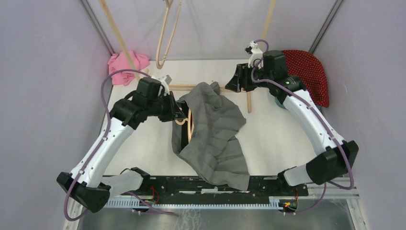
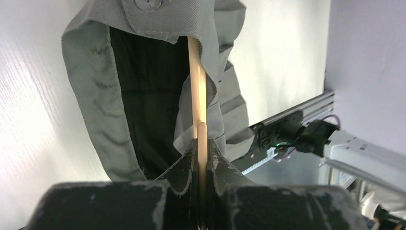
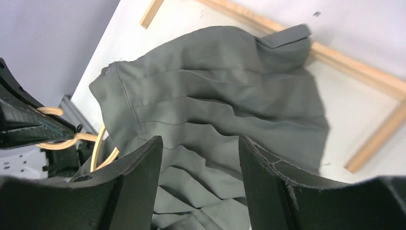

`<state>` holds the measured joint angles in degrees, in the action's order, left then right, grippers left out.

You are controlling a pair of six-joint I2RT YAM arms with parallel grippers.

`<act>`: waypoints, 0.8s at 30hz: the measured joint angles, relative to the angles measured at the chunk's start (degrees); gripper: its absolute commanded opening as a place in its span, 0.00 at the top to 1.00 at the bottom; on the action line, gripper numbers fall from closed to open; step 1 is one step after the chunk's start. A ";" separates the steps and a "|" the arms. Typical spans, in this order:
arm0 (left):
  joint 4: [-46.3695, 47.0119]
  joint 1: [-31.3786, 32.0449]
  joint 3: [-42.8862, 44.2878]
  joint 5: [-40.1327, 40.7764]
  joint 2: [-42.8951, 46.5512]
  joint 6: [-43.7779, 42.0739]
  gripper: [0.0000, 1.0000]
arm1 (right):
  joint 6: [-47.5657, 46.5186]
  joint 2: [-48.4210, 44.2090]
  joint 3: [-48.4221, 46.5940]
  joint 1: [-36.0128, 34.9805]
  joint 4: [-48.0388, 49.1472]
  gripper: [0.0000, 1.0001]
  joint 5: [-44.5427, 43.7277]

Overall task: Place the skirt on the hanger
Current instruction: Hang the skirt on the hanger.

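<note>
The grey skirt (image 1: pixel 215 134) hangs crumpled from a hanger above the middle of the table (image 1: pixel 282 139). Its long axis runs from the far centre toward the near right, and its near end hangs over the black rail (image 1: pixel 268 184) by the arm bases. Its open waist, with a button on the band, faces left. One arm of the pale wooden hanger (image 1: pixel 190 125) pokes into that opening, and the cloth hides most of the rest.

The left gripper (image 1: pixel 178 109) sits just left of the waist, with its jaws closed tight on the hanger. The right gripper (image 1: pixel 234 84) hovers over the far end of the skirt with its jaws well apart, holding nothing.

A wooden frame (image 1: pixel 249 98) lies on the table under and beside the skirt's far edge, directly below the right gripper. A second hanger (image 1: pixel 165 38) hangs at the far left, above the table. A pink cloth (image 1: pixel 127 63) is bunched in the far left corner, and a red dotted cloth (image 1: pixel 309 74) lies in the far right corner behind the right arm. Both are well apart from the skirt.
</note>
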<state>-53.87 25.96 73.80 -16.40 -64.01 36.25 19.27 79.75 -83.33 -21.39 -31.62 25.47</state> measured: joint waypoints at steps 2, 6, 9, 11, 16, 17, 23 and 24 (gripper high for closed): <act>-0.48 3.10 0.26 2.10 -1.07 -0.72 0.97 | -0.13 3.34 -0.02 0.81 0.31 0.37 4.35; -1.99 9.60 2.97 6.08 -5.20 -2.01 0.97 | -2.49 8.55 -0.02 0.66 -0.39 0.39 10.49; -3.93 13.97 5.95 8.83 -8.20 -2.75 0.97 | -6.03 10.08 0.00 0.46 -2.47 0.39 11.39; -4.96 15.61 7.13 10.14 -8.81 -2.95 0.97 | -7.89 10.12 0.00 0.46 -3.56 0.39 10.54; -8.00 16.98 9.51 11.91 -8.09 -3.34 0.96 | -9.33 10.12 2.38 1.01 -2.25 0.37 9.55; -8.44 17.00 9.60 11.91 -7.54 -3.41 0.96 | -8.76 10.12 4.09 1.51 -0.76 0.37 10.05; -10.95 17.22 9.66 11.72 -3.72 -3.54 0.96 | -6.47 10.62 10.91 4.55 3.23 0.36 13.66; -11.21 17.27 9.73 11.58 -3.32 -3.56 0.96 | -6.45 10.67 11.30 4.66 3.85 0.36 13.92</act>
<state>-65.08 43.22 83.53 -4.82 -67.33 32.69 12.82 90.41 -72.03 -16.73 -27.77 39.40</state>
